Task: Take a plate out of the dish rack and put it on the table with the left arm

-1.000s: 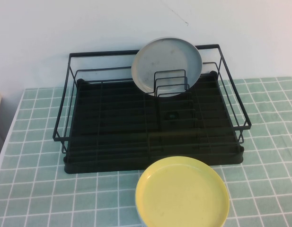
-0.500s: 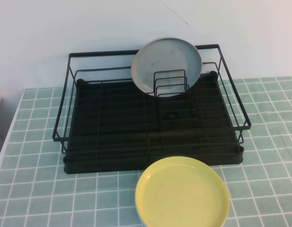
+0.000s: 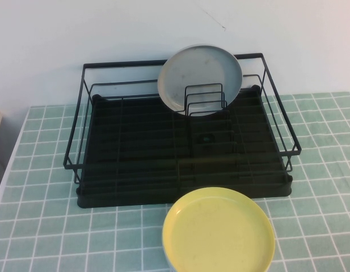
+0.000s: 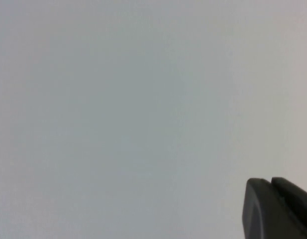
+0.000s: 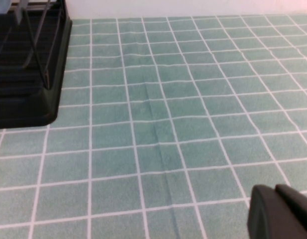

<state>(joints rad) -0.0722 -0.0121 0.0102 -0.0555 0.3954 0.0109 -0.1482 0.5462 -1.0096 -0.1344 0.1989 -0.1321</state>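
Grey-blue plate, upright in dish rack, upper centre of the high view; not yet taken.

Plate leans on the rack's back rail behind short wire dividers. Judged rigid, smooth, likely slippery and breakable; moderate weight. Best hold: the exposed upper rim, clear of wires. Lift upward before drawing out, as dividers and rails hem its lower half. Yellow plate fills the lower centre; open surface lies lower left. Left tool, fingers pressed together, faces a blank wall, holding nothing. Right tool hovers over bare tiles; its fingers are closed.
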